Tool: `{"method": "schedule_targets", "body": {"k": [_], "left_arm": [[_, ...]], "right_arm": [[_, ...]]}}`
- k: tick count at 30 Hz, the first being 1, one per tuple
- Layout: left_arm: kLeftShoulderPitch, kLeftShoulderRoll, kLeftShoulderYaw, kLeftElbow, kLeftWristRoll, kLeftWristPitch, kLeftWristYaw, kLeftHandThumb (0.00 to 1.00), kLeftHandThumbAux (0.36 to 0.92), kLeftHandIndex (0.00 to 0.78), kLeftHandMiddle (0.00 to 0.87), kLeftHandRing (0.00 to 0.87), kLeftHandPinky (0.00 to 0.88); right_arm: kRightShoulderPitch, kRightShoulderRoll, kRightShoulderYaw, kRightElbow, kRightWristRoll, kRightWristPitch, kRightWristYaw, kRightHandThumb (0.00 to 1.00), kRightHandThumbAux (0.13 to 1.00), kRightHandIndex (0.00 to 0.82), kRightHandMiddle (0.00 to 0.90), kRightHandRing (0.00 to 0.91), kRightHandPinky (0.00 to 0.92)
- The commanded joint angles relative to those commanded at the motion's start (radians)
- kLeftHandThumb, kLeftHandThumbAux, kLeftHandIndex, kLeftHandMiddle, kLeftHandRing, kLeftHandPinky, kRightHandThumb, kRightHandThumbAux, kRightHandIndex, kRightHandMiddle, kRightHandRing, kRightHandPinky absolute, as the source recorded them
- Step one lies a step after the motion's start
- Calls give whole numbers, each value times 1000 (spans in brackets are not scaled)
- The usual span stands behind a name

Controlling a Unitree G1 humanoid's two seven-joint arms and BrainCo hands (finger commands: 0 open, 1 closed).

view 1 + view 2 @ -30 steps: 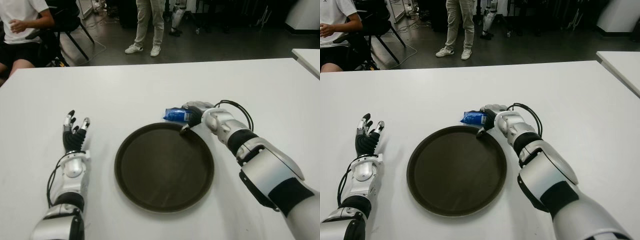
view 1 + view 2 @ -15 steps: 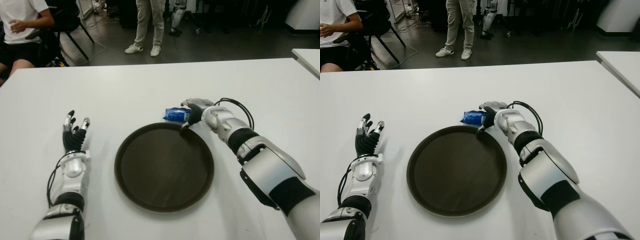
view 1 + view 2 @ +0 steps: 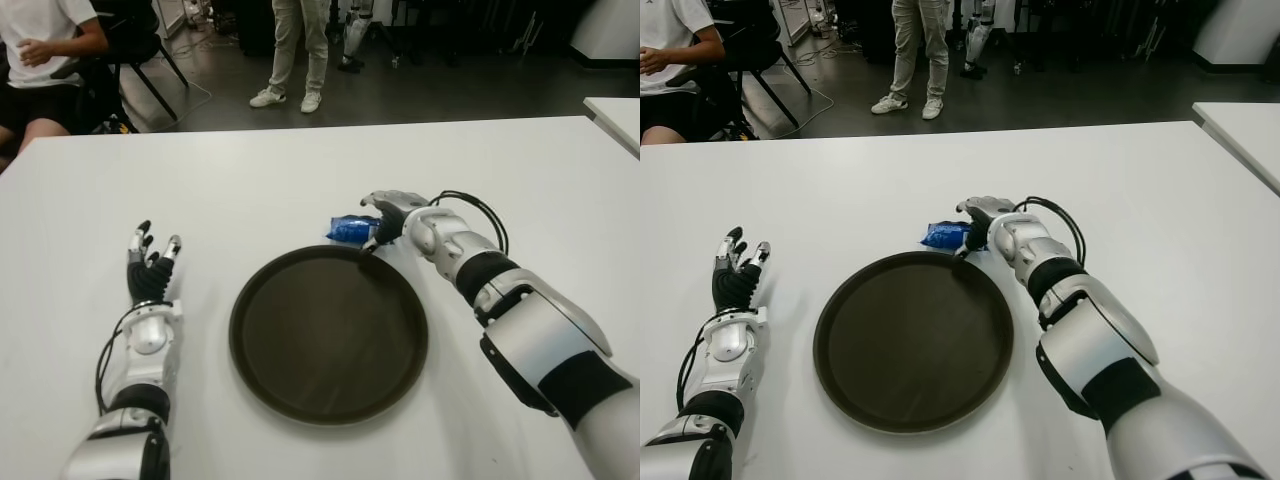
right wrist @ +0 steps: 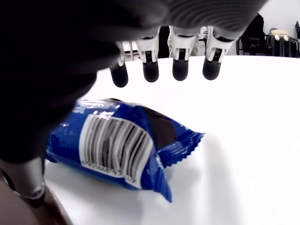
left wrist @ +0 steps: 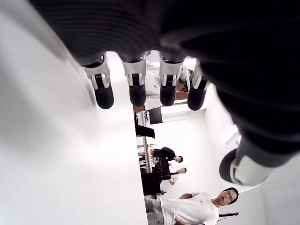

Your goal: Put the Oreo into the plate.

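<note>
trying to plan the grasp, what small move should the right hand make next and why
Probably curl the fingers shut around the Oreo packet. The right hand is open over it, fingertips spread past the packet and not gripping. The packet lies on the white table beside the far rim of the brown plate. The left hand shows idle left of the plate.

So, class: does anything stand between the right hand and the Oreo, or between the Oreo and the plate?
Nothing visible does. The right hand is open at the Oreo, which lies beside the plate's far rim.
</note>
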Motion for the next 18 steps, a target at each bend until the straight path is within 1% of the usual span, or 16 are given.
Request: {"method": "schedule_targets", "body": {"k": [7,18], "left_arm": [[1,2,-3,4,2,-3,-2,322,583,2,5,0,0],[0,-6,2,3,-7,-8,-2,350,574,7,5,0,0]], "right_arm": [[1,0,-3,1,2,2,1,0,634,0,0,0,0],[1,-2,5,5,-9,1,-2,0,633,0,0,0,0]]}}
